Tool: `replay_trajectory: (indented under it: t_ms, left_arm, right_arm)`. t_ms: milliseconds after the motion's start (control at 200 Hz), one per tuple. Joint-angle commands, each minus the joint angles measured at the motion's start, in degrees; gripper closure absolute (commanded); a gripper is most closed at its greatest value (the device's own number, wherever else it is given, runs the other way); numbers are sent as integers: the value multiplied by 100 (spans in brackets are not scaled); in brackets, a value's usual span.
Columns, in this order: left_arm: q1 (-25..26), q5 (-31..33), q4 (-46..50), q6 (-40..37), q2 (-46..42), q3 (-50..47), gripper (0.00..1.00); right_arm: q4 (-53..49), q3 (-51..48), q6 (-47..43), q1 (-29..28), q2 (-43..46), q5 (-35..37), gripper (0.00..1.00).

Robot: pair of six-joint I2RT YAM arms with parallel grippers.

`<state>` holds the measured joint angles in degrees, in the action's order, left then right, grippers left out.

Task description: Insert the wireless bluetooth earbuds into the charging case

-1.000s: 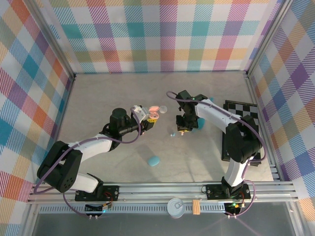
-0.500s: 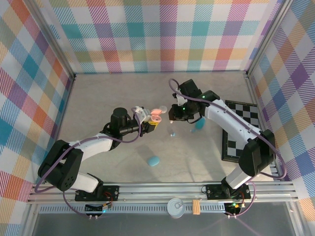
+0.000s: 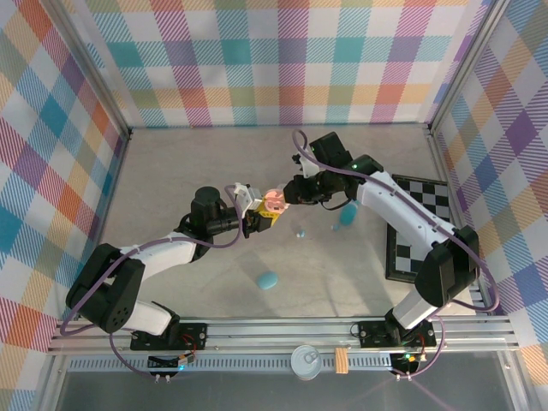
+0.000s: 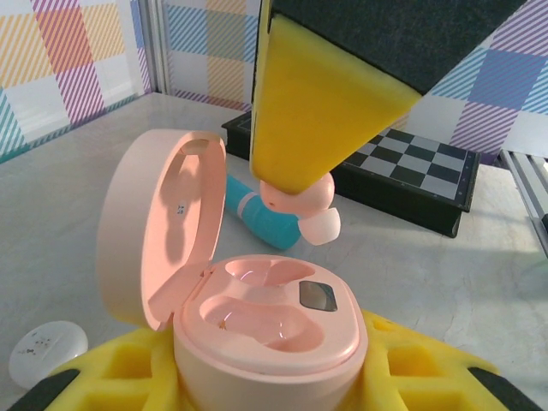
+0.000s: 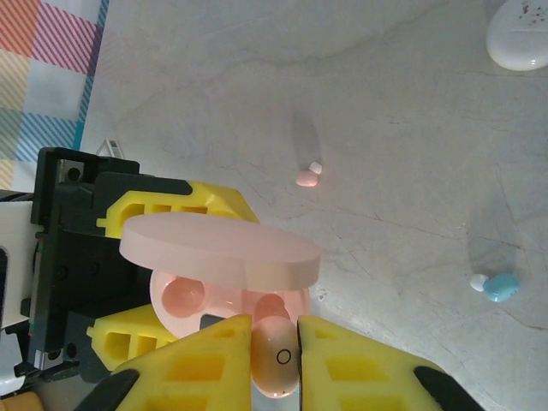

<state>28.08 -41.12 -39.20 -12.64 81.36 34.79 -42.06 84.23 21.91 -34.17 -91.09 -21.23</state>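
My left gripper (image 3: pixel 257 214) (image 4: pixel 272 377) is shut on a pink charging case (image 4: pixel 265 330) (image 3: pixel 271 205), held upright with its lid (image 4: pixel 163 223) (image 5: pixel 218 253) swung open. Both wells inside look empty. My right gripper (image 3: pixel 289 193) (image 5: pixel 276 341) is shut on a pink earbud (image 5: pixel 276 361) (image 4: pixel 304 205), which hangs just above the case's far well without touching it. A second pink earbud (image 5: pixel 306 177) and a teal earbud (image 5: pixel 497 287) (image 3: pixel 300 233) lie loose on the table.
A white case (image 5: pixel 518 34) (image 4: pixel 47 347) lies on the table near the pink one. A teal case (image 3: pixel 268 280) sits nearer the front, and another teal piece (image 3: pixel 346 216) (image 4: pixel 257 214) lies beside the black checkered board (image 3: pixel 419 224) (image 4: pixel 411 171) on the right.
My right gripper has moved left with the pink earbud and now hangs over the open case. The left gripper with the case shifted slightly toward it.
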Motion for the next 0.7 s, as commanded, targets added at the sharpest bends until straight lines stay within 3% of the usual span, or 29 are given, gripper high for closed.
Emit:
replay_trajectory:
  t_ms: [0,700]
  left_arm:
    - [58,-198,-209,43,-76,81,74]
    - [66,-117,-429,188,-78,73,74]
  right_arm:
    - [141,164,-90,-37,-103,-170,82]
    - [498,-173,-178,-37,-270,-339,82]
